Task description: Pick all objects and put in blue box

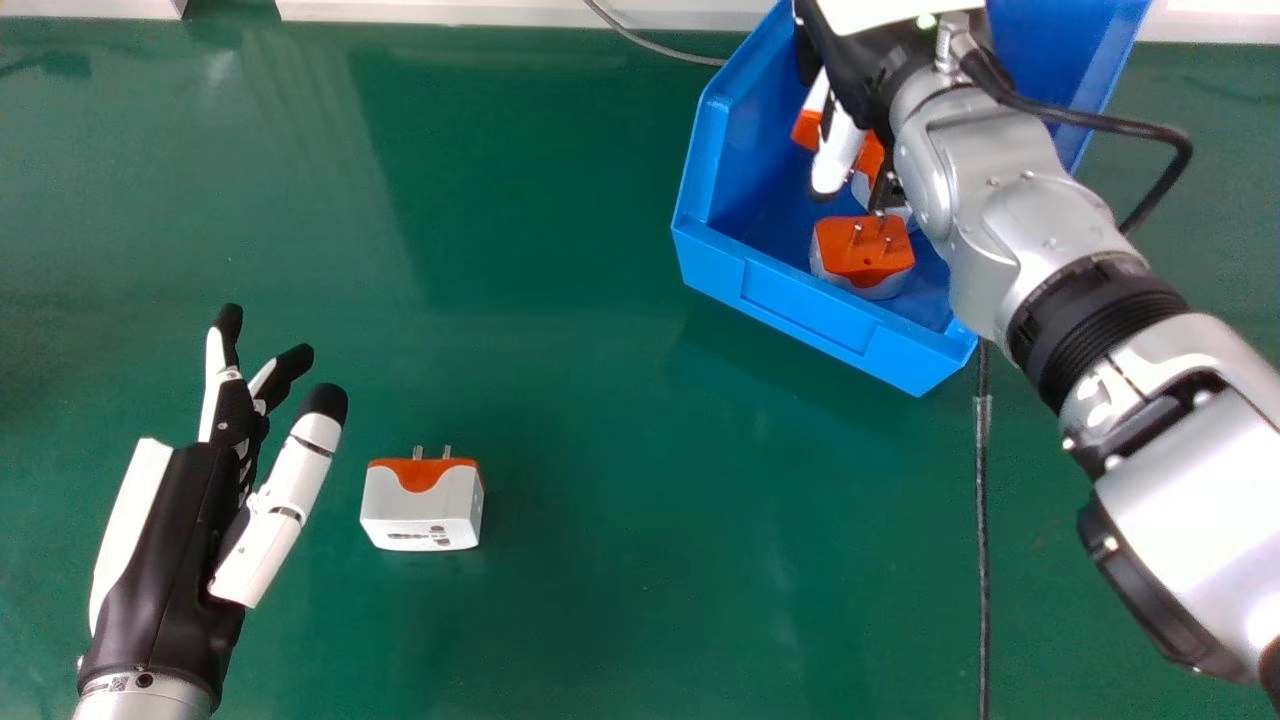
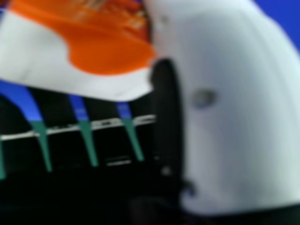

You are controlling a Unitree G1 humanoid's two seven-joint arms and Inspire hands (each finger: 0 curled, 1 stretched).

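In the head view, my right hand (image 1: pixel 838 158) is over the blue box (image 1: pixel 815 315), its thumb across an orange-and-white plug adapter (image 1: pixel 870 155). The right hand view has the adapter (image 2: pixel 110 51) held between the fingers and thumb of my right hand (image 2: pixel 234 108). Another adapter (image 1: pixel 862 250) lies inside the box near its front wall, prongs up. On the green table, a third adapter (image 1: pixel 420 505) sits with its prongs pointing away, just right of my left hand (image 1: pixel 180 540). That hand is open and holds nothing.
A dark cable (image 1: pixel 982 520) runs down the green table (image 1: pixel 600 450) from the box's front corner. A thin grey cable (image 1: pixel 650 45) lies behind the box's left side. My right forearm crosses the box's right side.
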